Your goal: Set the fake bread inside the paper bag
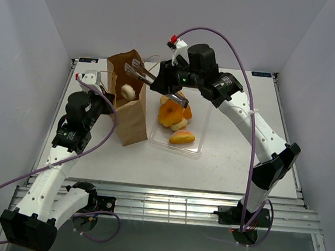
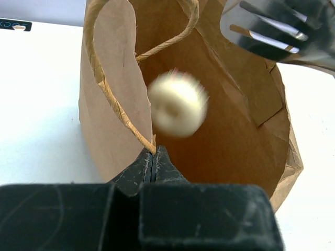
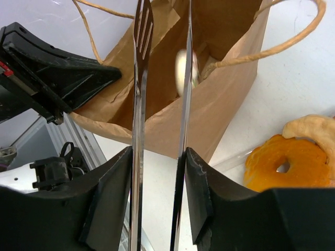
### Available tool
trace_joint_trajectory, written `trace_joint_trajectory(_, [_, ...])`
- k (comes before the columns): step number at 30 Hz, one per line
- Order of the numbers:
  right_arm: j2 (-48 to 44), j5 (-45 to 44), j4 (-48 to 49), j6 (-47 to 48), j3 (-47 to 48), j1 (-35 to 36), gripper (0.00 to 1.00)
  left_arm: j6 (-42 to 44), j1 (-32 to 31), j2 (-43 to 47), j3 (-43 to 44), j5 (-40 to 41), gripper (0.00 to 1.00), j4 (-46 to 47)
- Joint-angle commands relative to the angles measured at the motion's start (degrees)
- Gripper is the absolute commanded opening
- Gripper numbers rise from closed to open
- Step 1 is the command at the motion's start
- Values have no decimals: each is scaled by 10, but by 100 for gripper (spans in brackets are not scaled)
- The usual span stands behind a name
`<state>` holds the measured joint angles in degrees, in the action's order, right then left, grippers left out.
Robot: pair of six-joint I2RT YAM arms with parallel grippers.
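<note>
Left end effector (image 2: 153,163): clenched, its two fingers pressed together on the near rim of the paper bag (image 2: 107,123), right where a string handle meets the paper.
Paper bag: standing upright on the counter (image 1: 235,161), with its mouth open.
Pale ring doughnut (image 2: 177,103): blurred, in the bag's open mouth, just under the tong tips. I can't tell whether anything touches it.
Right end effector (image 3: 158,157): clamped on the metal tongs (image 3: 139,99), one finger against each blade, reaching over the bag from the tray side.
Tongs: blades apart, with the slotted tips above the bag's opening.
Fake bread (image 1: 174,114): orange and cream pieces heaped in the clear tray (image 1: 196,149). One is an orange ring doughnut (image 3: 285,163) with a pale roll lying against it.
Clear tray: on the counter, just beside the bag on its right.
</note>
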<state>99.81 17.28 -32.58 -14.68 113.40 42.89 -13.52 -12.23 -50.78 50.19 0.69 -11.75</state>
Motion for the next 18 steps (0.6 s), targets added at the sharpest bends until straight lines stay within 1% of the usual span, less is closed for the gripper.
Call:
trace_joint_trajectory(1, [-18,-4,31,2,36,3,50,4,-3,9,-2,-2,0,0])
trace_joint_trajectory(6, [-26,-6,27,3,31,3,50,4,-4,7,-1,-2,0,0])
trace_joint_trajectory(11, [-62,-16,27,4,16,3,51,4,-4,6,-2,0,0,0])
trace_joint_trajectory(17, [-152,-32,41,5,-63,3,50,5,-4,6,-2,3,0,-1])
trace_joint_trajectory(18, [-164,-36,41,4,-89,3,49,5,-4,7,-1,5,0,-2])
